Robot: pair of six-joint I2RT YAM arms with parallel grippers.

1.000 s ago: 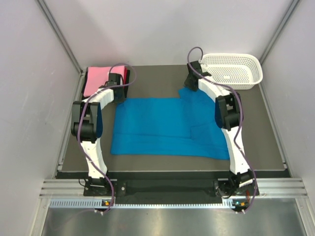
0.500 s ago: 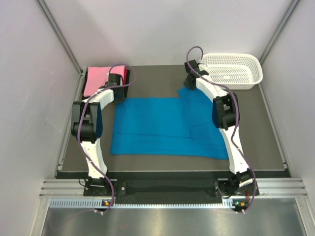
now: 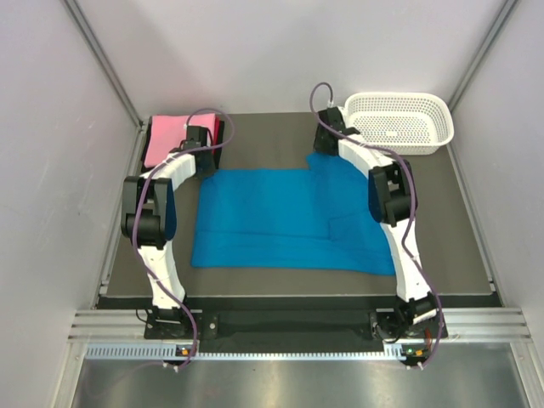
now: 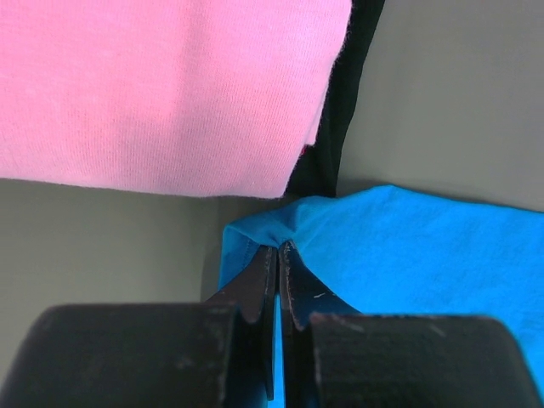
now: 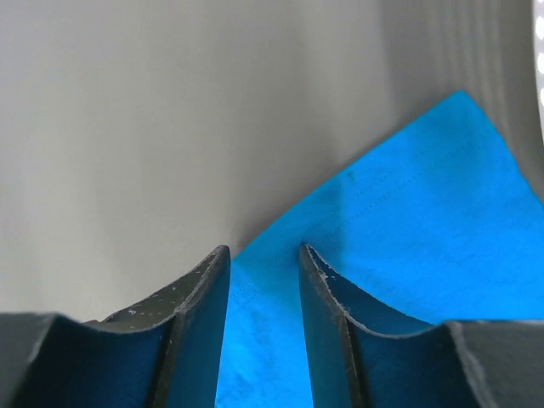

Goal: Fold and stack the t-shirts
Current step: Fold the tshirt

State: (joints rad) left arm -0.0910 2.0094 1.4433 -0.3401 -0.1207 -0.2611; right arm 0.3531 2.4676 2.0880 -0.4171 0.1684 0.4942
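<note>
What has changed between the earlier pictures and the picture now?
The right hand shifted slightly left at the far edge of the blue shirt, open, holding nothing. The left hand stayed shut on the shirt's corner. The shirt, pink stack and basket did not move.

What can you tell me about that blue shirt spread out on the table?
The blue t-shirt is bright blue knit cloth, lying flat on the dark table. A layered flap shows along its near side and a sleeve juts out at its far right corner. The left gripper pinches its far left corner, beside the pink shirt. The right gripper is open over the sleeve's edge.
</note>
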